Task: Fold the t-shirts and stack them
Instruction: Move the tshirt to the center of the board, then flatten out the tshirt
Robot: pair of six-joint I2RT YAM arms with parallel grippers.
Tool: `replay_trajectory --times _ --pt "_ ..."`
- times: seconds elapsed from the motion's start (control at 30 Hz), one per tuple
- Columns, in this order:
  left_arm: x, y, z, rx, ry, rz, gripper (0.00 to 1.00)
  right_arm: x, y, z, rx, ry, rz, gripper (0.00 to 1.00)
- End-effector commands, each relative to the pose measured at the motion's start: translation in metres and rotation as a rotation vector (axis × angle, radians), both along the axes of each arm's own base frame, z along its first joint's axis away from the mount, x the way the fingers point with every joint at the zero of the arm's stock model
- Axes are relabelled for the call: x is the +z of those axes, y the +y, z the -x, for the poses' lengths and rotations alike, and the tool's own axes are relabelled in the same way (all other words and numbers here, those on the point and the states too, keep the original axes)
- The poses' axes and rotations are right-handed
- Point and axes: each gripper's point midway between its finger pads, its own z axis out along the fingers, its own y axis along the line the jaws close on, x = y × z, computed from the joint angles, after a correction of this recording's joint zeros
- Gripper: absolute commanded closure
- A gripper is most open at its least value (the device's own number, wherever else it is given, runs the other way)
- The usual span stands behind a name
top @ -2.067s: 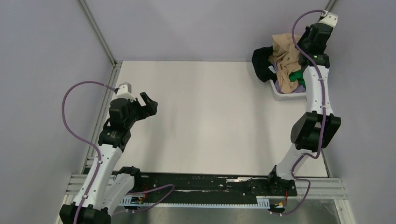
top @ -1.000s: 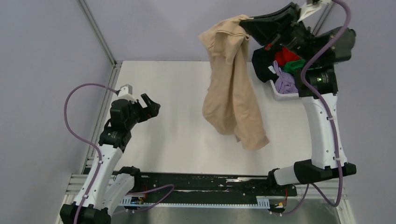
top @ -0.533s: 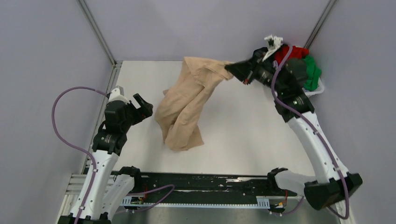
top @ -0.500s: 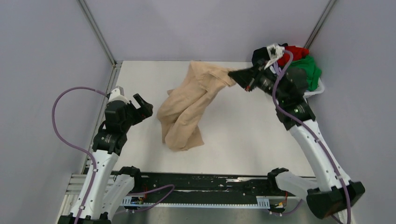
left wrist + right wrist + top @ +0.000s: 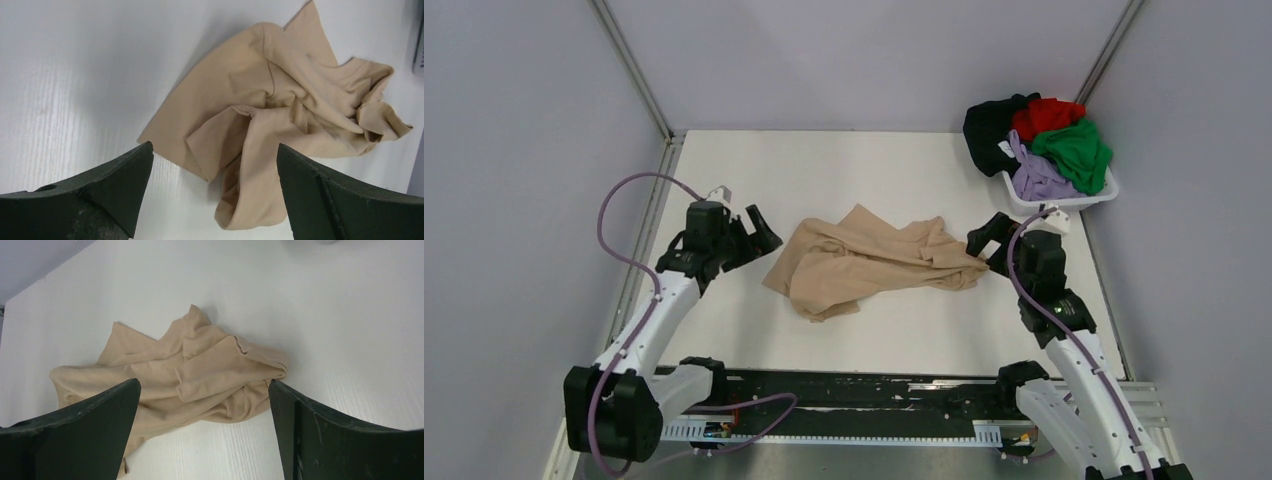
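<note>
White table [image 5: 824, 170]; black t-shirt [image 5: 984, 125] with white tag [image 5: 1005, 148], illegible.

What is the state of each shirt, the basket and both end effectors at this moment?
Tan t-shirt: crumpled on the table, unfolded, not gripped.
Black t-shirt: bunched in the basket.
Red t-shirt: bunched in the basket.
Green t-shirt: bunched in the basket.
Lavender t-shirt: bunched in the basket.
White basket: upright, heaped full.
Left end effector: open, empty.
Right end effector: open, empty.

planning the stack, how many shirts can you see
5: tan shirt crumpled mid-table; black, red, green and lavender in the basket. More may be hidden underneath.
</note>
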Motion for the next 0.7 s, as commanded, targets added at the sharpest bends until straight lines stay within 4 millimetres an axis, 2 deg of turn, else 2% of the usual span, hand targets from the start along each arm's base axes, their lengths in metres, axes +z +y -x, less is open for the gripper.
replay_trajectory --times 0.0,0.03,0.07,0.1,0.13,0.17,0.2,0.23,0.27,0.3,0.33,0.37,0.47,0.67 --pt "0.015 -0.035 -0.026 -0.159 -0.072 0.023 0.00 0.028 0.013 -0.013 0.113 -0.079 0.052 0.00" --pt "0.019 -0.040 -0.030 -0.191 -0.085 0.018 0.00 0.022 0.022 -0.016 0.165 -0.052 0.055 0.00" --pt "0.009 -0.047 -0.033 -0.235 -0.066 -0.011 0.00 0.018 0.030 -0.018 0.213 -0.034 0.052 0.00" --pt "0.012 -0.051 -0.039 -0.256 -0.073 -0.022 0.00 0.017 0.038 -0.020 0.265 -0.024 0.047 0.00" --pt "-0.003 -0.055 -0.042 -0.294 -0.037 -0.051 0.00 0.015 0.043 -0.025 0.290 -0.011 0.051 0.00" --pt "0.001 -0.058 -0.049 -0.306 -0.049 -0.064 0.00 0.014 0.045 -0.030 0.301 -0.002 0.055 0.00" --pt "-0.012 -0.063 -0.053 -0.331 -0.016 -0.084 0.00 0.011 0.046 -0.036 0.305 0.014 0.058 0.00" --pt "-0.009 -0.067 -0.060 -0.346 -0.026 -0.086 0.00 0.008 0.048 -0.043 0.308 0.031 0.061 0.00" --pt "-0.023 -0.071 -0.065 -0.374 0.005 -0.099 0.00 0.004 0.050 -0.049 0.310 0.048 0.060 0.00" --pt "-0.021 -0.076 -0.071 -0.399 -0.008 -0.107 0.00 0.000 0.052 -0.054 0.320 0.070 0.062 0.00" --pt "-0.033 -0.079 -0.075 -0.416 0.021 -0.113 0.00 -0.007 0.055 -0.059 0.334 0.095 0.066 0.00" --pt "-0.031 -0.081 -0.082 -0.429 0.008 -0.125 0.00 -0.012 0.056 -0.064 0.336 0.113 0.069 0.00" --pt "-0.046 -0.089 -0.096 -0.479 0.037 -0.141 0.00 -0.024 0.054 -0.085 0.312 0.140 0.095 0.00" --pt "-0.072 -0.104 -0.109 -0.559 0.079 -0.180 0.00 -0.049 0.053 -0.123 0.278 0.207 0.129 0.00"
